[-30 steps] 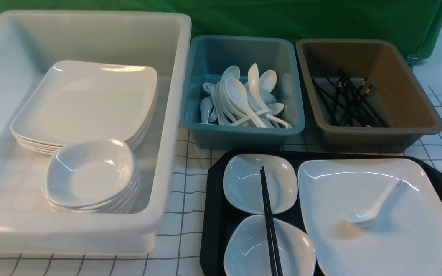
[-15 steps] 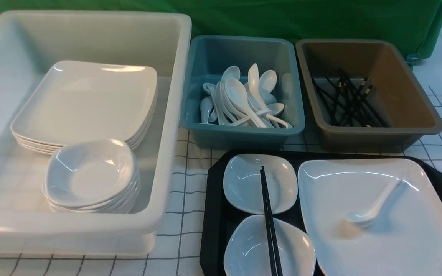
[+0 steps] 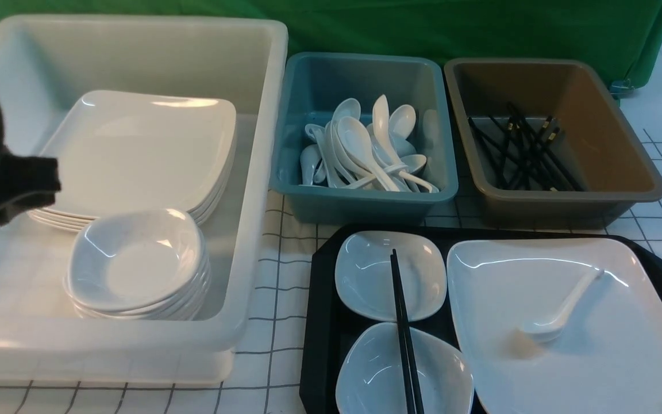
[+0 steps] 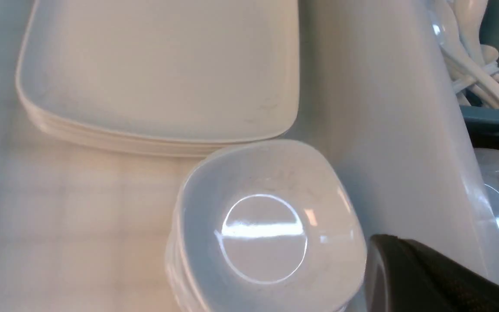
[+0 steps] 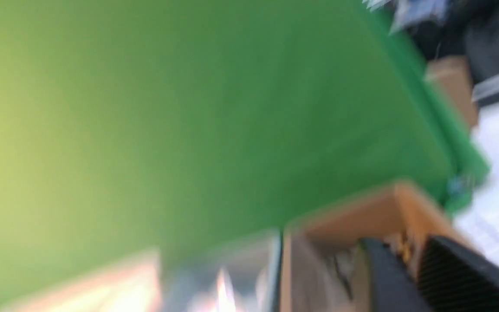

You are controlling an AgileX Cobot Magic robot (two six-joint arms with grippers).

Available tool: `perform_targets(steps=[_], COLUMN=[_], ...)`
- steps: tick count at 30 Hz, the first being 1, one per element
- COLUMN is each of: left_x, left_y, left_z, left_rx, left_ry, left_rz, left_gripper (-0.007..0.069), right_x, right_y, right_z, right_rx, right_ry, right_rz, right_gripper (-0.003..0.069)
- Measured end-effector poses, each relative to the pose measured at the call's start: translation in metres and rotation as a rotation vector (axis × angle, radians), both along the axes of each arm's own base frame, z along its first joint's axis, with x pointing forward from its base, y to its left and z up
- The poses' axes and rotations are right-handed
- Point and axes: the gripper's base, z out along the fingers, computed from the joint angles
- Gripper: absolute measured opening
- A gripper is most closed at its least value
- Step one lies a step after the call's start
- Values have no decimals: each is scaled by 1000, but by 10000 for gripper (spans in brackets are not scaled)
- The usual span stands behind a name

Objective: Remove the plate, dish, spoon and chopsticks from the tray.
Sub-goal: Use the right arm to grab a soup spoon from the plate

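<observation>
The black tray [image 3: 319, 322] lies at the front right. On it are two small white dishes [image 3: 365, 276] [image 3: 377, 374], and the black chopsticks [image 3: 403, 322] lie across both. Beside them sits the large white plate [image 3: 566, 356] with the white spoon [image 3: 555, 319] lying in it. My left gripper [image 3: 49, 181] [image 4: 383, 247] hangs shut and empty over the white tub, far to the left of the tray. My right gripper [image 5: 399, 240] is out of the front view. Its blurred fingers stand slightly apart with nothing between them, facing the green cloth.
A big white tub [image 3: 250, 230] at the left holds a stack of plates [image 3: 135, 149] and a stack of small dishes [image 3: 135, 264]. Behind the tray, a teal tub [image 3: 365, 201] holds spoons and a brown tub [image 3: 566, 201] holds chopsticks. Green cloth hangs at the back.
My left gripper has come into the front view from the left edge, over the white tub. Nothing on the tray has moved.
</observation>
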Motion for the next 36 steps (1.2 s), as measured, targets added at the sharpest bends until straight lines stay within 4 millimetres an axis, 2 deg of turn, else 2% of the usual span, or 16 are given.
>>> perform_targets(steps=[2,3,4,5,6,7,10,13,14,16,19,23,24,26,30,36], left_x=[18,20,26,36,36,41,42,33,33,21,11,9,11,16,25,32], left_y=[-10,-12,-17,-35,-35,-54,-99,-141,-144,-180,-212,-242,-250,-258,-269,-277], left_z=[-2,-3,-3,-6,-5,-7,-7,-10,-9,-10,-12,-9,-11,-15,-31,-52], left_rx=[31,33,47,76,79,107,129,139,140,151,185,229,236,246,267,295], left_ry=[23,30,35,59,56,70,80,101,100,115,96,35,32,32,69,117], left_rz=[-71,-77,-108,-186,-186,-266,-404,-547,-557,-679,-808,-928,-946,-961,-965,-972], left_gripper=[-1,-1,-3,-4,-4,-4,-4,-4,-4,-4,-4,-4,-4,-3,-2,-2], right_x=[14,16,23,42,44,62,104,139,141,173,202,236,246,256,265,275], right_y=[9,10,13,21,22,29,39,46,47,52,50,44,42,42,41,36], right_z=[20,23,28,32,32,30,20,7,4,-7,-20,-41,-49,-61,-84,-103], right_rx=[-164,-174,-215,-298,-308,-377,-469,-504,-505,-504,-465,-423,-416,-416,-417,-393], right_ry=[178,179,256,414,433,566,782,932,949,1056,1135,1208,1223,1232,1287,1311], right_rz=[93,97,136,210,219,277,353,400,404,423,399,359,349,342,314,251], right_gripper=[29,27,19,8,8,6,5,5,5,15,82,290,367,439,493,501])
